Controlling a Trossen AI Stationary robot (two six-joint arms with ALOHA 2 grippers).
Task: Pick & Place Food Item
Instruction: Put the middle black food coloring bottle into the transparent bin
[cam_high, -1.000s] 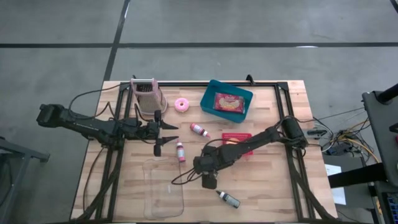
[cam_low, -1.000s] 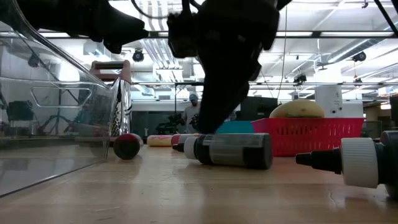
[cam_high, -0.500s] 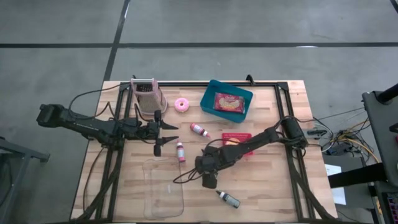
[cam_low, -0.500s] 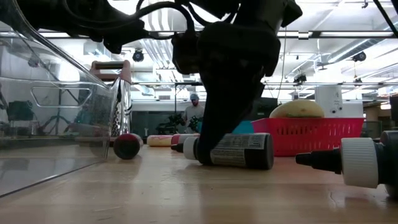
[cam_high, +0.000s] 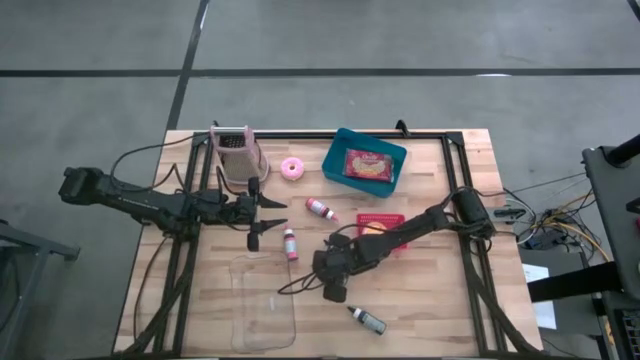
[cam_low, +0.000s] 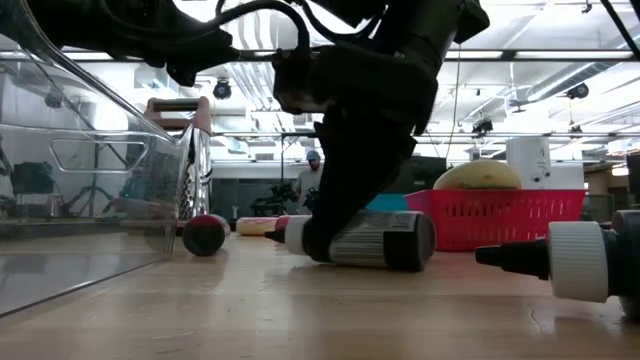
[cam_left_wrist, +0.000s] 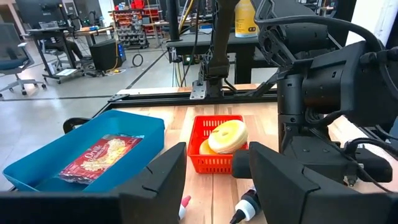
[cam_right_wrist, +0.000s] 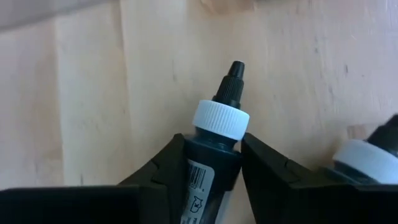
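A dark bottle (cam_right_wrist: 214, 163) with a white cap (cam_right_wrist: 220, 118) and a black nozzle lies on its side on the wooden table. My right gripper (cam_right_wrist: 213, 143) is shut on it near the table's middle, and in the high view the right gripper (cam_high: 335, 288) hides it. In the low view the dark bottle (cam_low: 375, 240) shows below the gripper. A second dark bottle (cam_high: 367, 320) lies nearer the front edge. My left gripper (cam_high: 262, 222) waits open above the table's left half, holding nothing. My right gripper pinches the bottle's body just below the cap (cam_right_wrist: 194, 154) between its two fingers, one on each side. The fingers slant down from above, coming from the table's right. The bottle lies on its side with its body on the table (cam_low: 380, 262).
A clear plastic container (cam_high: 262, 300) stands left of my right gripper. A red basket (cam_high: 392, 218) holding food, a blue bin (cam_high: 340, 150) with a snack pack, two pink bottles (cam_high: 320, 208) (cam_high: 290, 243), a pink ring (cam_high: 292, 168) and a grater (cam_high: 235, 150) stand farther back.
My right gripper has sunk slightly and tipped further down over the dark bottle, and its fingers have shut on it. The bottle has shifted a little on the table and still lies there.
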